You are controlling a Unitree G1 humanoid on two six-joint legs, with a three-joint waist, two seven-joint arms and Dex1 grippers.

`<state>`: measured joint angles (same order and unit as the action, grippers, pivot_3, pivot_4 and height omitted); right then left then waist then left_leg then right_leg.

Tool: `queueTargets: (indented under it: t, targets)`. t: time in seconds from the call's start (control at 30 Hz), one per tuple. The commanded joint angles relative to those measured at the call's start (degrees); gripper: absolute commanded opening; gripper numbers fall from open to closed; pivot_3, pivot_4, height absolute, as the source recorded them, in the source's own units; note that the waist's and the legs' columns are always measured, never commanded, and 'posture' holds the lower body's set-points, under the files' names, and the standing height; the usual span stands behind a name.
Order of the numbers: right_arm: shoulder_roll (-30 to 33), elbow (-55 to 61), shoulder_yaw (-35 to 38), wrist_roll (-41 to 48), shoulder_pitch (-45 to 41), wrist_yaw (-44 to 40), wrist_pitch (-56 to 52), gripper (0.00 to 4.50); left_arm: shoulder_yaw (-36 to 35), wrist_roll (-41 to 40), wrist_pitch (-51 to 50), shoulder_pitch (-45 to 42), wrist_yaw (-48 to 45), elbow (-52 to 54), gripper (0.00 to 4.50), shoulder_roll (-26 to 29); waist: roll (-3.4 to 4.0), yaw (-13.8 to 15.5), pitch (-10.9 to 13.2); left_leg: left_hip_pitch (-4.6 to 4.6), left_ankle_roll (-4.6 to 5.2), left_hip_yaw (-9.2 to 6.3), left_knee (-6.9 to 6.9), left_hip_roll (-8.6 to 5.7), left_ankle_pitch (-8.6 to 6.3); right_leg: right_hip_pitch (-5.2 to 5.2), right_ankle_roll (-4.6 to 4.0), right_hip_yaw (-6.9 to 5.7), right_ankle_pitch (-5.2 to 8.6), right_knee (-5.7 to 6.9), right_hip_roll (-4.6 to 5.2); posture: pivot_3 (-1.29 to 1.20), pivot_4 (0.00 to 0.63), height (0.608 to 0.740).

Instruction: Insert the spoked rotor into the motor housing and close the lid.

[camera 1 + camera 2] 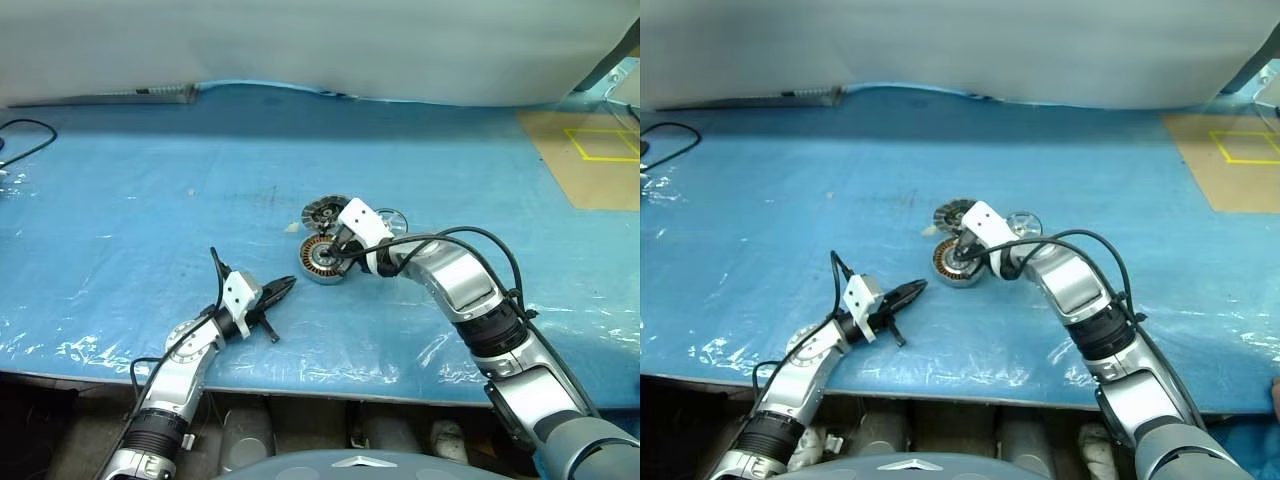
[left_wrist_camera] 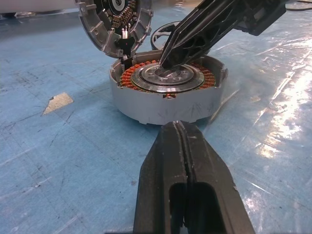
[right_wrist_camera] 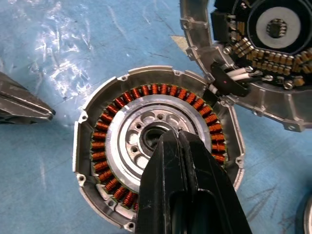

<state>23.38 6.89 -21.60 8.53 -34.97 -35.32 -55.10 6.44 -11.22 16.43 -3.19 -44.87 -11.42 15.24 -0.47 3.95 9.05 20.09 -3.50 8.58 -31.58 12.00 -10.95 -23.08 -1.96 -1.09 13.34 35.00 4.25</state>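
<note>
I see the motor housing (image 3: pixel 156 146) standing on the blue surface (image 1: pixel 150 170), open, with its copper windings visible. My right gripper (image 3: pixel 168 134) has its jaws pressed together, the tips over the housing's centre. The lid (image 2: pixel 114 24) is tilted up at the housing's far edge, with wires between them. The spoked rotor (image 1: pixel 1024 223) lies just behind. My left gripper (image 2: pixel 179 127), jaws pressed together and empty, points at the housing from nearby.

The motor housing (image 1: pixel 322 260) is sitting mid-table (image 1: pixel 150 180); the lid (image 1: pixel 325 211) is leaning just behind it, the spoked rotor (image 1: pixel 1024 224) lying to the right.
</note>
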Motion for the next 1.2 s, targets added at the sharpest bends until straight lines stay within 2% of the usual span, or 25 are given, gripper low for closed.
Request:
queueTargets:
  t: [0.03, 0.57, 0.93, 1.2]
  targets:
    - [3.21, 2.99, 0.14, 0.05, 0.46, -2.87, 2.02, 0.01, -0.01, -0.09, 1.18, 0.03, 0.01, 0.27, 0.00, 0.01, 0.00, 0.10, 0.00, 0.01, 0.00, 0.00, 0.00, 0.00, 0.00, 0.00, 0.00, 0.00, 0.00, -0.01, 0.00, 0.00, 0.150, 0.740]
    - [0.13, 1.21, 0.65, -0.06, -0.56, -1.55, 3.53, 0.01, 0.30, 0.05, 1.12, -0.50, -0.16, -0.37, 0.00, 0.08, 0.00, -0.02, 0.00, 0.00, 0.00, 0.00, 0.00, 0.01, 0.00, -0.01, 0.00, 0.00, 0.00, -0.01, -0.01, 0.00, 0.150, 0.740]
    - [2.27, 1.85, -4.43, -1.39, -0.16, -5.20, 3.01, 0.01, 0.13, 0.19, 1.14, 0.11, 0.19, -0.15, 0.00, 0.23, 0.00, -0.02, 0.00, -0.01, 0.00, 0.00, 0.01, 0.01, 0.00, -0.01, 0.00, 0.00, 0.00, -0.01, -0.01, 0.00, 0.150, 0.740]
    - [-0.74, -2.30, -5.32, -3.07, -1.96, -3.71, 3.05, 0.01, 0.37, 0.43, 1.09, -0.04, 0.32, -0.36, 0.00, -0.06, 0.00, -0.14, 0.00, -0.02, 0.00, 0.00, 0.01, 0.02, 0.00, -0.01, -0.01, 0.00, 0.00, -0.01, -0.01, 0.00, 0.150, 0.740]
